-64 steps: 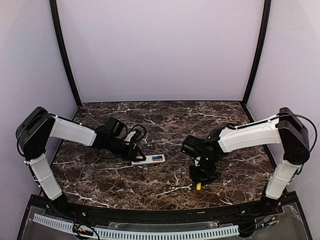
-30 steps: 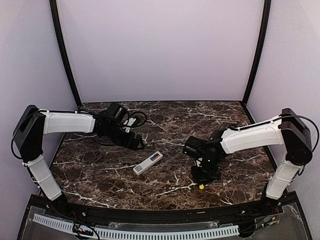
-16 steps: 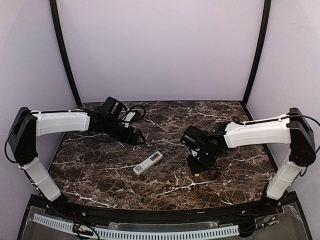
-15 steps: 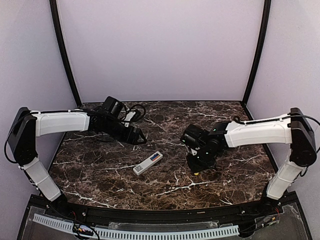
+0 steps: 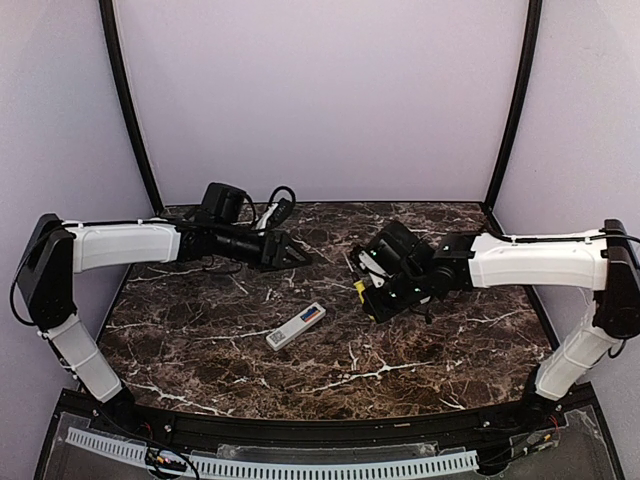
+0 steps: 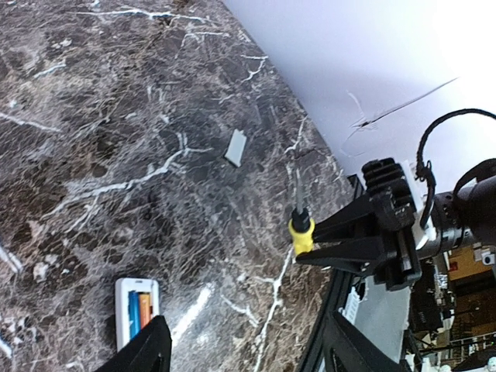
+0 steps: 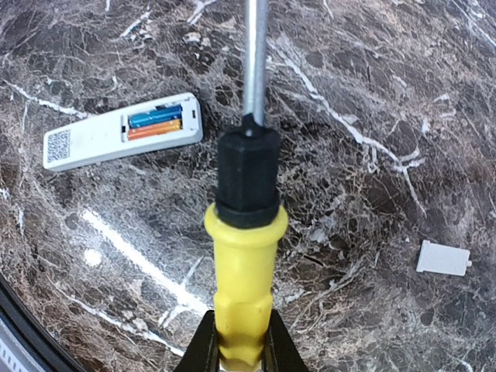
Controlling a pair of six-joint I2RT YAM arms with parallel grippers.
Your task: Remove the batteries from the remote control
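The white remote control (image 5: 296, 326) lies flat on the marble table with its battery bay open. The orange and blue batteries (image 7: 155, 122) sit side by side inside it, also seen as batteries (image 6: 139, 312) in the left wrist view. My right gripper (image 7: 240, 358) is shut on the yellow handle of a screwdriver (image 7: 244, 294), held in the air right of the remote (image 7: 124, 132) with its shaft pointing ahead. My left gripper (image 5: 290, 255) hovers behind the remote (image 6: 136, 310), open and empty, its fingers (image 6: 147, 353) wide apart.
A small flat white cover (image 7: 443, 258) lies on the table to the right of the screwdriver, also visible as the cover (image 6: 235, 147). The screwdriver (image 6: 301, 232) hangs in front of the right wrist camera. Dark frame posts and pale walls bound the table (image 5: 200, 360).
The right arm has lifted and carried the screwdriver from the front right toward the middle of the table. The left arm has risen and swung right, its jaws opening wider. The remote has been turned at an angle.
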